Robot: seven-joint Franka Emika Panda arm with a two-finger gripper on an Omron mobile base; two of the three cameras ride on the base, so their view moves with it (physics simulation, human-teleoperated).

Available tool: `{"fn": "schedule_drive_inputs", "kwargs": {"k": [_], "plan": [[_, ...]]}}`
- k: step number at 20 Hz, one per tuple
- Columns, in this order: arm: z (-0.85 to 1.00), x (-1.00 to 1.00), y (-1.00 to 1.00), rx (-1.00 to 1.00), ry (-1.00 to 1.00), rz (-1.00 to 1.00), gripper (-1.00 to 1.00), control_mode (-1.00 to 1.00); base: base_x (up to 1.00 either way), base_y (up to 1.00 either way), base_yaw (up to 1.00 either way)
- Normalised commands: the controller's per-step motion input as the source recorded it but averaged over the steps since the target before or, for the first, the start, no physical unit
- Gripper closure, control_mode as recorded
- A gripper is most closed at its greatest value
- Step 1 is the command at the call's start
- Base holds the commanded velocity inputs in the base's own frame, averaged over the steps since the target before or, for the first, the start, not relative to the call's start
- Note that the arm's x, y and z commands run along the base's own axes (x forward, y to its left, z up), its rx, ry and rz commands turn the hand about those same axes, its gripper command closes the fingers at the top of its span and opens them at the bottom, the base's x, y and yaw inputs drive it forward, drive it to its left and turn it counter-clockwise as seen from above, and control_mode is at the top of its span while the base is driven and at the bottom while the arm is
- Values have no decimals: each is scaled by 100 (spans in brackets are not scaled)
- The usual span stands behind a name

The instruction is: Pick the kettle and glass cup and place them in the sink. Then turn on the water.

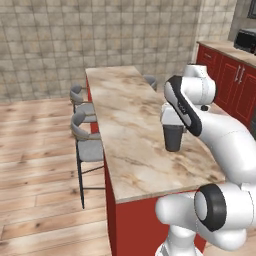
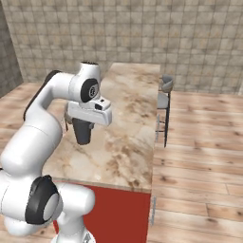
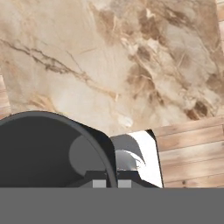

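Observation:
The glass cup (image 1: 173, 138), a dark grey tumbler, hangs just above the marble island counter (image 1: 125, 120). My gripper (image 1: 173, 125) is shut on its rim from above. In the right base view the glass cup (image 2: 84, 131) hangs under the white hand, with the gripper (image 2: 84, 121) at its top. In the hand view the open mouth of the glass cup (image 3: 43, 148) lies at the lower left, and the gripper (image 3: 112, 183) clamps its wall, one finger inside and one outside. The kettle, the sink and the water are out of view.
Two grey bar stools (image 1: 85, 135) stand along the island's left side; one stool (image 2: 163, 95) is seen at its far edge. Red cabinets (image 1: 232, 85) with a dark appliance (image 1: 245, 40) stand at the right. Wooden floor surrounds the island.

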Motion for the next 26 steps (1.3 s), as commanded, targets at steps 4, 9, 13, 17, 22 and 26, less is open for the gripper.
{"fn": "schedule_drive_inputs", "kwargs": {"k": [4,9,13,17,22,26], "plan": [[0,0,0,0,0,0,100,100,-88,12,0],[0,0,0,0,0,0,100,100,-67,39,5],[0,0,0,0,0,0,100,100,-15,46,35],[0,0,0,0,0,0,100,100,-2,19,54],[0,0,0,0,0,0,100,100,0,19,59],[0,0,0,0,0,0,100,100,0,14,58]]}}
